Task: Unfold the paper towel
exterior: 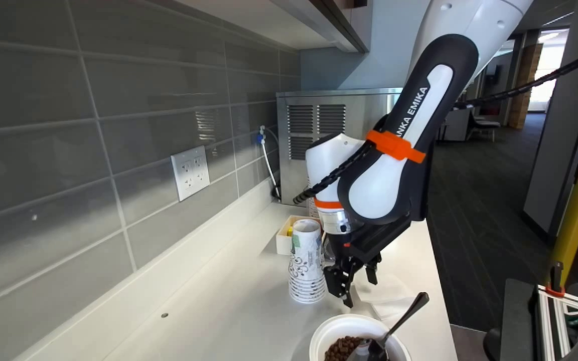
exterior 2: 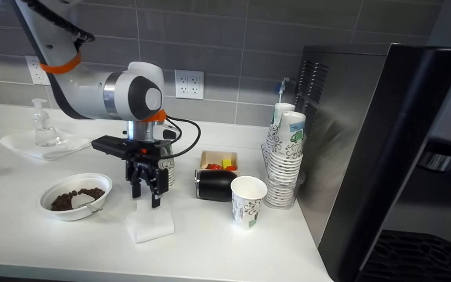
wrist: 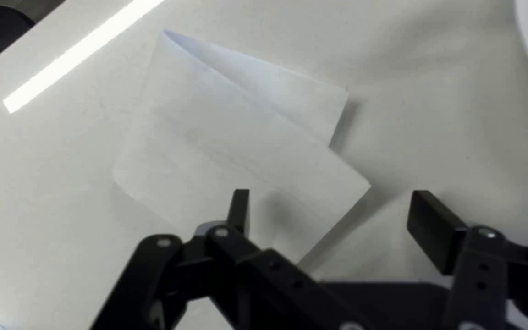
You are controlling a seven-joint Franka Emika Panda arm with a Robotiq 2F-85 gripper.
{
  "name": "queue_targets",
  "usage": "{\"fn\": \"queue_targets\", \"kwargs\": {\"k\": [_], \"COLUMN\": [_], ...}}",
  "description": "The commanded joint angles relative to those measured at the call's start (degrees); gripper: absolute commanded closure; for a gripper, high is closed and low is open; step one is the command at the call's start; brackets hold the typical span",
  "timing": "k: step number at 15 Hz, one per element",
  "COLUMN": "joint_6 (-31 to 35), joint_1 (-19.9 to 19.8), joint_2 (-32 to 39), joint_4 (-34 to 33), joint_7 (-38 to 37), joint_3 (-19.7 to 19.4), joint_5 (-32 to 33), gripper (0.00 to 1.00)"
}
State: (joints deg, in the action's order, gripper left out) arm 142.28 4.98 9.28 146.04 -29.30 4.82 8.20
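Note:
The white paper towel (wrist: 245,137) lies folded on the white counter. In the wrist view its upper layer stands slightly apart from a lower flap along one side. It also shows in both exterior views (exterior: 387,297) (exterior 2: 151,225). My gripper (wrist: 331,197) is open with nothing between its fingers. In the wrist view one finger is over the towel and the other is past the towel's corner. In both exterior views the gripper (exterior: 360,292) (exterior 2: 146,200) points down just above the towel's edge. Whether a fingertip touches the towel cannot be told.
A white bowl (exterior 2: 69,215) of brown pieces with a spoon (exterior: 408,316) is close by. A cup stack (exterior: 306,265) stands beside the gripper. A black tumbler (exterior 2: 215,186), a paper cup (exterior 2: 246,207), a wooden box (exterior 2: 219,154) and tall cup stacks (exterior 2: 284,172) are near the steel machine (exterior 2: 343,117).

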Motion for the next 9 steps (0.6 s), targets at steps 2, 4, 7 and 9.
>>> {"fn": "queue_targets", "kwargs": {"k": [2, 4, 7, 9], "joint_6": [-0.4, -0.6, -0.7, -0.8], "joint_1": [2.1, 2.5, 3.1, 3.3], "joint_2": [2.1, 2.4, 2.7, 2.7], "joint_4": [-2.1, -2.5, -2.9, -3.2], "joint_7": [-1.5, -1.8, -2.2, -2.3], "joint_3": [-1.6, -2.0, -2.4, -2.7], "joint_5": [0.2, 0.3, 0.5, 0.7], "gripper": [0.51, 0.67, 0.89, 1.00]}}
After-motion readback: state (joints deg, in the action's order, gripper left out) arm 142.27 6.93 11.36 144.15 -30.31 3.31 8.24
